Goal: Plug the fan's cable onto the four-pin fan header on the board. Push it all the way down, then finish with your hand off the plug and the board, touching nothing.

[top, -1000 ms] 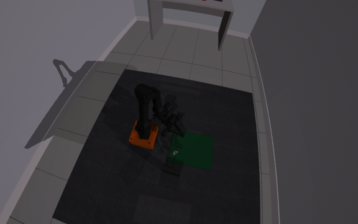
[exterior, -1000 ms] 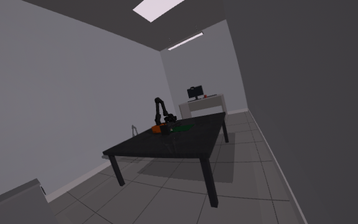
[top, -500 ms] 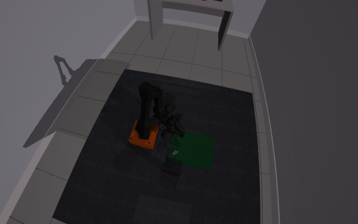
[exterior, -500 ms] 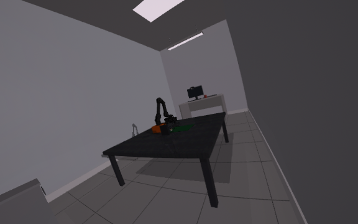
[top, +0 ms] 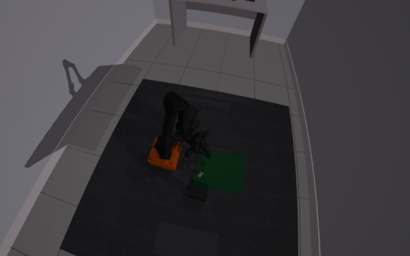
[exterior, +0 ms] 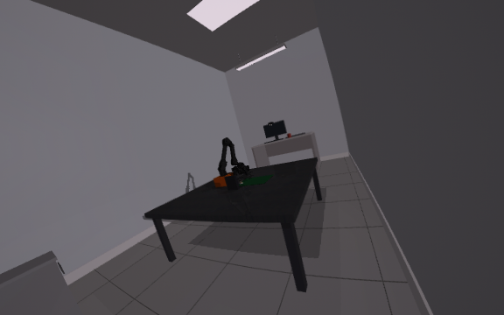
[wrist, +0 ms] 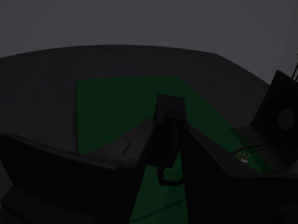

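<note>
Evidently, fingers (top: pixel 208 155) (exterior: pixel 248 169) clamped on black plug (wrist: pixel 170 107), arm (top: pixel 169 124) (exterior: pixel 224 154) folded over, reaching toward green board (top: pixel 226 172) (exterior: pixel 258 180) (wrist: pixel 110 107).

no text, label, brand, number or sign can be read anywhere.

The fan (top: pixel 196 192) (exterior: pixel 232 182) (wrist: pixel 282 116) obstructed one edge of the green board (top: pixel 226 172) (exterior: pixel 258 179) (wrist: pixel 112 107); the board's opposite side offered open passage.

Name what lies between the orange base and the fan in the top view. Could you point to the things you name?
Only bare dark table (top: pixel 179 178) shows between the orange base (top: pixel 151 163) and the fan (top: pixel 196 193), in the top view.
</note>
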Available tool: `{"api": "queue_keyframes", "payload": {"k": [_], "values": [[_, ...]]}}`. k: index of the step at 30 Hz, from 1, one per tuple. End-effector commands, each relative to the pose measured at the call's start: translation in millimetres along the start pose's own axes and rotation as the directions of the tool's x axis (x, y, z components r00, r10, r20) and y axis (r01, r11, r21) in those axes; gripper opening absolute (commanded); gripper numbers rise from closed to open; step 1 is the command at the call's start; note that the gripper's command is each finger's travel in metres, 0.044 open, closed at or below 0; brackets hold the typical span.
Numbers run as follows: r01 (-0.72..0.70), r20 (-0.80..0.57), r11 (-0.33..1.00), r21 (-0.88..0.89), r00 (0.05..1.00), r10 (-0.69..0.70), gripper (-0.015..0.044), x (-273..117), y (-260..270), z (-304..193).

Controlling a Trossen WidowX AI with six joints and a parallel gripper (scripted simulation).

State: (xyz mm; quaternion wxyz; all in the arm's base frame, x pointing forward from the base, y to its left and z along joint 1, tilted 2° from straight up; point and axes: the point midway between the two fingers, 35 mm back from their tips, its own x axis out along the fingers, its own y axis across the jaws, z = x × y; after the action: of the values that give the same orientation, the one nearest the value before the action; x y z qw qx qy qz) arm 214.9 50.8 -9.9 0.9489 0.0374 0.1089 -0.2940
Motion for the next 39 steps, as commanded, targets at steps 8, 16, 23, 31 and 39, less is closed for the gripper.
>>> {"api": "queue_keyframes", "payload": {"k": [8,16,23,31,39], "values": [[0.0,0.007,1.0,0.009,1.0,0.0,0.0,2,2,-9],[0.0,0.007,1.0,0.009,1.0,0.0,0.0,3,2,-16],[0.0,0.007,1.0,0.008,1.0,0.0,0.0,5,2,-22],[0.0,0.007,1.0,0.008,1.0,0.0,0.0,6,2,-28],[0.0,0.007,1.0,0.008,1.0,0.0,0.0,7,2,-34]]}}
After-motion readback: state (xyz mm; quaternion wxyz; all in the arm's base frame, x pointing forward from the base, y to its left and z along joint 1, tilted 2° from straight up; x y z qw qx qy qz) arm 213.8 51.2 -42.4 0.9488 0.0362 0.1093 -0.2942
